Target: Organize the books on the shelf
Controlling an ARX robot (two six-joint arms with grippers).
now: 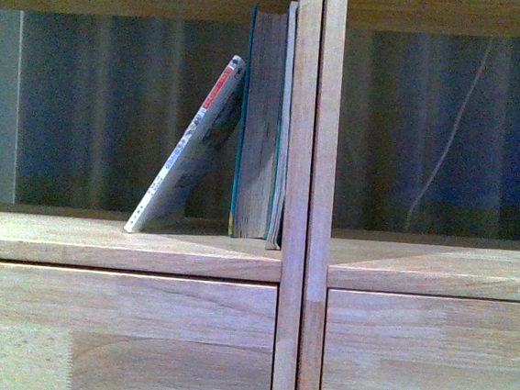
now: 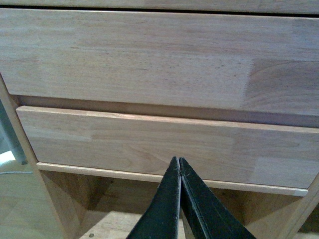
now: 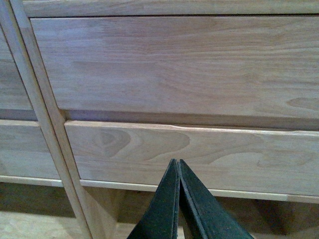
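Observation:
In the front view the light-wood shelf (image 1: 121, 246) has three books in its left compartment. A thick teal-covered book (image 1: 262, 126) stands upright, with a thin one between it and the middle divider. A thin paperback with a white spine (image 1: 188, 147) leans tilted against it, its foot out to the left. Neither arm shows in the front view. My left gripper (image 2: 179, 160) is shut on nothing, pointing at the lower drawer front (image 2: 164, 144) of the left column. My right gripper (image 3: 178, 162) is shut and empty too, in front of the right column's lower drawer front (image 3: 189, 149).
An upper drawer front (image 2: 149, 55) sits above the lower one in the left column, and another (image 3: 169, 59) in the right column. Open space lies below the drawers (image 3: 239, 214). The right compartment (image 1: 440, 139) has an open back with a thin cable (image 1: 450, 130) hanging behind.

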